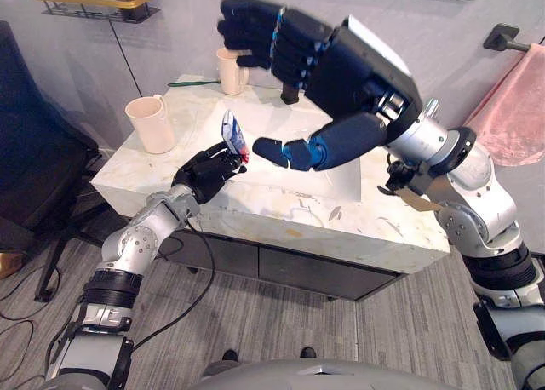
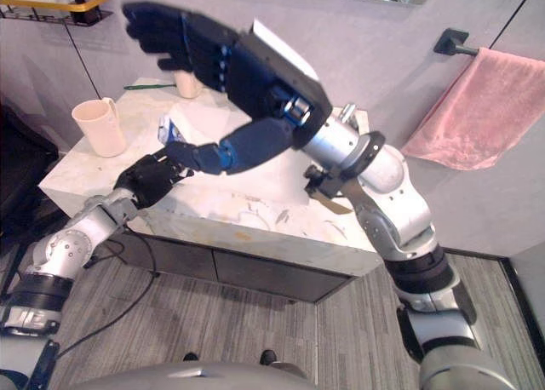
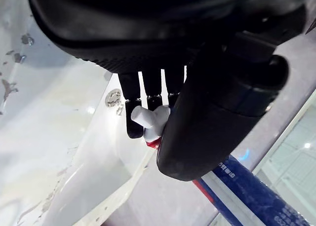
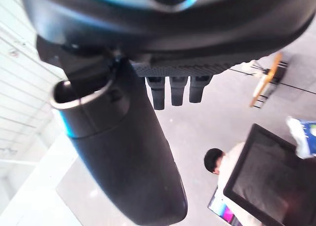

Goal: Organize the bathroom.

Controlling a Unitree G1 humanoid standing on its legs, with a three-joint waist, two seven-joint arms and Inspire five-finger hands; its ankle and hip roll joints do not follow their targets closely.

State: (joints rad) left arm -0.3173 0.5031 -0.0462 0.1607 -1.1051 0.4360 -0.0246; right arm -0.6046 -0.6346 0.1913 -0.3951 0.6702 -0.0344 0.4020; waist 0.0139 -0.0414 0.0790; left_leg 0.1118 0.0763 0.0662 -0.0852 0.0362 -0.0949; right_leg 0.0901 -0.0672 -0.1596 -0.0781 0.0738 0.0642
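My left hand (image 1: 207,173) hovers above the marble countertop (image 1: 341,228) at the sink's front left and is shut on a blue, white and red toothpaste tube (image 1: 232,133). The tube stands upright out of the fist. In the left wrist view the fingers (image 3: 132,107) curl over the tube's white cap (image 3: 145,118), and the tube's blue body (image 3: 247,191) runs back along the thumb. My right hand (image 1: 341,66) hangs high above the sink, close to the camera, fingers relaxed, thumb (image 4: 123,152) out, holding nothing.
A beige cup (image 1: 152,123) stands on the counter's left end. A second cup (image 1: 230,71) and a green toothbrush (image 1: 194,83) sit at the back. A wall shelf (image 1: 94,0) hangs upper left, a pink towel (image 2: 494,109) on the right. A black chair (image 1: 34,151) stands left.
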